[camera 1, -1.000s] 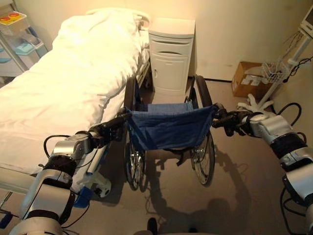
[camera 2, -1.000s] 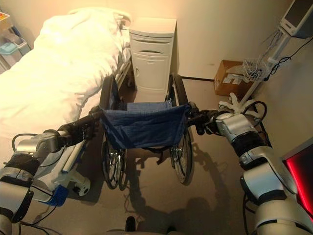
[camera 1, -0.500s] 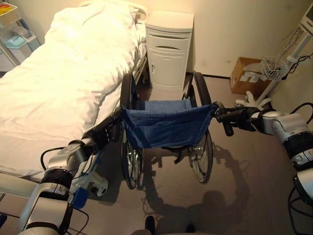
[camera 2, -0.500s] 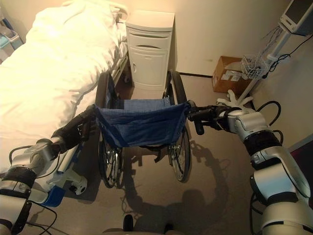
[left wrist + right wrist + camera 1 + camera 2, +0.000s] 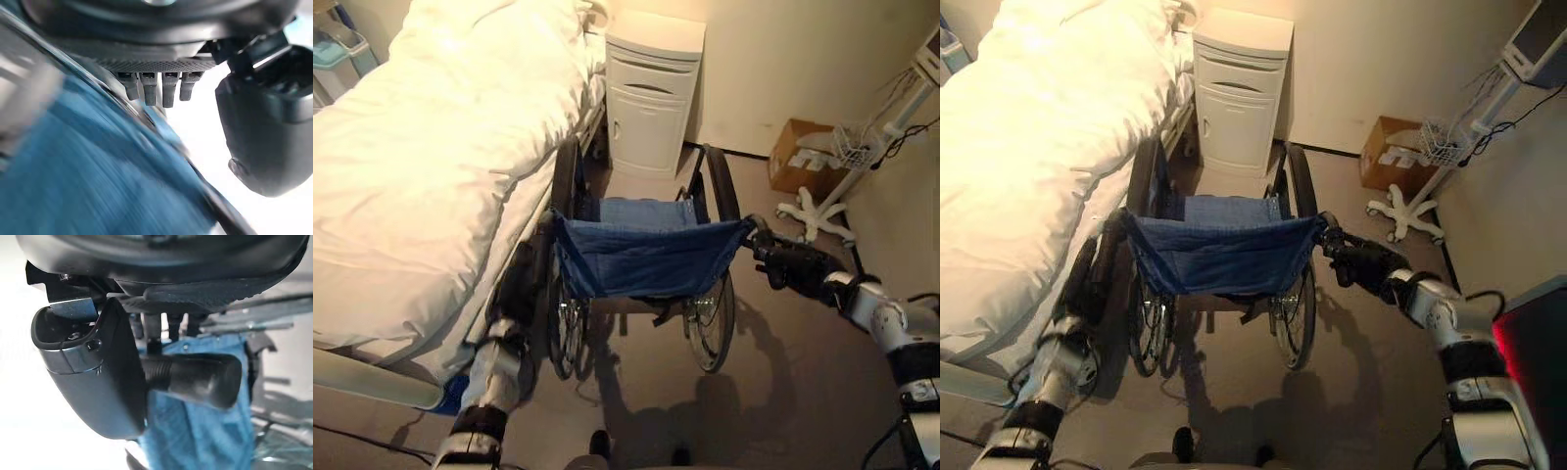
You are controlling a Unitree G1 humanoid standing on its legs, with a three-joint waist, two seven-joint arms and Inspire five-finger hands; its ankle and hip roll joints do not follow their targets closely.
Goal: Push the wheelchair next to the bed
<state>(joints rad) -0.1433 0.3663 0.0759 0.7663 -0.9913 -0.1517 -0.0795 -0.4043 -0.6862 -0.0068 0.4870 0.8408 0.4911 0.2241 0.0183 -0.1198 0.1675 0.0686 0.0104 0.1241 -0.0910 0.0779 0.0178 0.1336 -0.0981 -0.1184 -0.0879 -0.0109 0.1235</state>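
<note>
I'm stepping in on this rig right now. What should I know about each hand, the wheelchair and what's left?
Right hand: open at the wheelchair's right push handle.
Left hand: at the left push handle, squeezed between chair and bed; its grip is hard to confirm.
Wheelchair: alongside the bed, facing the white cabinet.
Done: chair brought beside the bed.
Left: probably only a final nudge, then let go.

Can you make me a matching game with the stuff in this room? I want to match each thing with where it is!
Things:
1. wheelchair
2. white cabinet
3. cardboard box
4. bed

Places:
A. on the floor by the wall, near a white wheeled stand
B. against the wall, past the wheelchair
C. along the robot's left
D. in the middle, close beside the bed

Pairs: 1-D, 2-B, 3-A, 4-C
</note>
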